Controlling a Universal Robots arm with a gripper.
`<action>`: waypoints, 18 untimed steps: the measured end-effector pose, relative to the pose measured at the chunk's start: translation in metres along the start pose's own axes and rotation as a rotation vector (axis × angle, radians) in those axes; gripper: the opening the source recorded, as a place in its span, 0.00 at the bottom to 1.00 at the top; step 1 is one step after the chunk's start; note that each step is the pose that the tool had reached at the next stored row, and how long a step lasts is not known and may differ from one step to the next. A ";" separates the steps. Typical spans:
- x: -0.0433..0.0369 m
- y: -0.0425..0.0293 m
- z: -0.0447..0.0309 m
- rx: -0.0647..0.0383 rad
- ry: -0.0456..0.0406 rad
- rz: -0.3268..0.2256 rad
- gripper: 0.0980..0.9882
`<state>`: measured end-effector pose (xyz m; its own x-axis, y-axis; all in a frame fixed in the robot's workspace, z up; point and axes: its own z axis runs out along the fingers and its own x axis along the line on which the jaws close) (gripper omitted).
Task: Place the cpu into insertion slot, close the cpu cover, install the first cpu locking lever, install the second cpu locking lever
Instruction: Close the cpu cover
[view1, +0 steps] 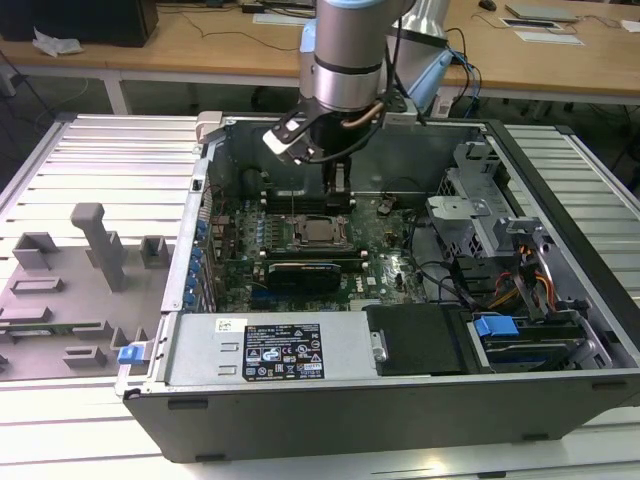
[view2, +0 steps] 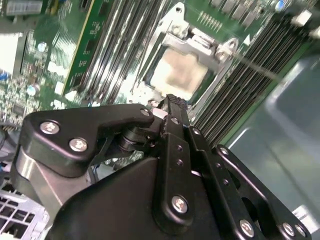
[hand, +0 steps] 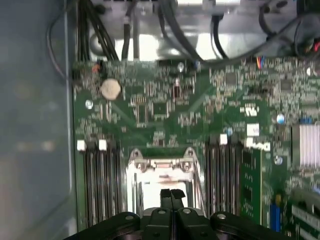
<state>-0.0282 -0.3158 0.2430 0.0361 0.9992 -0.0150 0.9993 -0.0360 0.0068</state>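
Jaws pressed together — cpu lies just beneath

One cpu; one cpu cover; one gripper; one computer case; one coin battery; one black card

The worktop is a silver surface of long ribbed metal slats that shows on every side of its load in the exterior view. Directly on it lies an open computer case on its side, with grey metal walls and its open face up. The case takes the middle and the exterior view's right. To the exterior view's left of the case, grey fixture blocks stand on the slats — one upright post among low brackets and slotted holders — near the case's wall.
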 end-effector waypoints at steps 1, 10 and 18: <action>-0.0001 -0.0032 0.0007 0.000 0.0002 0.000 0.01; -0.0007 -0.0242 0.0161 0.000 -0.0003 0.000 0.01; -0.0006 -0.0243 0.0164 -0.002 -0.0010 -0.090 0.01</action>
<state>-0.0523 -0.3158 0.2264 -0.0537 0.9984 -0.0165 0.9985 0.0538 0.0070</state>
